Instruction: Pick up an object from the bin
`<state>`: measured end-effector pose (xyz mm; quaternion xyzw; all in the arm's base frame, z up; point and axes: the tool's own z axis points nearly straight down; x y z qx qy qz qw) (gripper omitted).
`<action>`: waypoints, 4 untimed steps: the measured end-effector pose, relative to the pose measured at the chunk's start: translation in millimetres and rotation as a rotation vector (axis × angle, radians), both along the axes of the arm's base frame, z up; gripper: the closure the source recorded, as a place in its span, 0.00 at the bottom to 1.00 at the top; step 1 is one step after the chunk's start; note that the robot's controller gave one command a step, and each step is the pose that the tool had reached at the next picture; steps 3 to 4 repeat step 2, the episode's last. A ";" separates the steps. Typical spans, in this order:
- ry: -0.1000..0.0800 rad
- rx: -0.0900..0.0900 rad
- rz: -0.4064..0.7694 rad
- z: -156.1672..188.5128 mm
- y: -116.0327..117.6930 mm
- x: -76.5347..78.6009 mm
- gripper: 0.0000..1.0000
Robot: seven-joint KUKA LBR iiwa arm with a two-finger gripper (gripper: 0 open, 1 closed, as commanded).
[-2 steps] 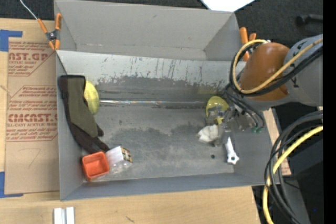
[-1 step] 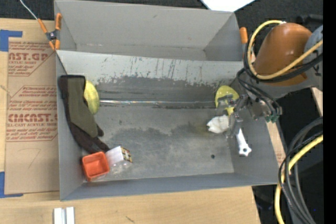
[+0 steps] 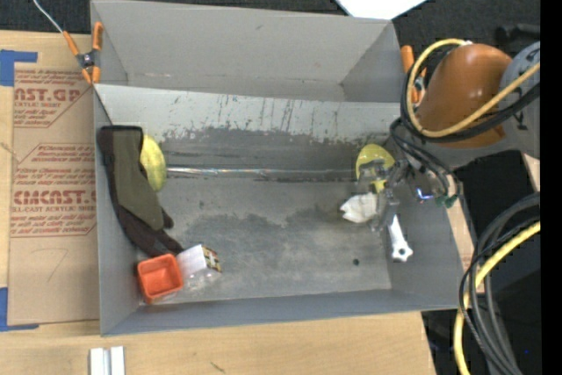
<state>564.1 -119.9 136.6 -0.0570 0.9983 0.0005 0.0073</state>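
Note:
My gripper hangs low over the right end of the bin, close to the right wall. Just to its left, touching or nearly touching it, lies a small crumpled white thing. A round yellow piece sits right behind the gripper, at the right end of a long thin clear rod that runs across the bin floor. Nothing can be seen held in the gripper.
At the left end lie a dark olive strap-like thing and a second yellow piece. An orange box and a small clear block sit in the front left corner. The arm with its orange dome and cables reaches in from the right.

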 end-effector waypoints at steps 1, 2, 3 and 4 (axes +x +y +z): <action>0.015 0.004 -0.048 50.0 3.8 -2.2 1.00; 0.006 0.001 -0.039 140.3 -11.3 -15.3 1.00; 0.006 0.001 -0.039 140.3 -11.3 -15.3 1.00; 0.006 0.001 -0.039 140.3 -11.3 -15.3 1.00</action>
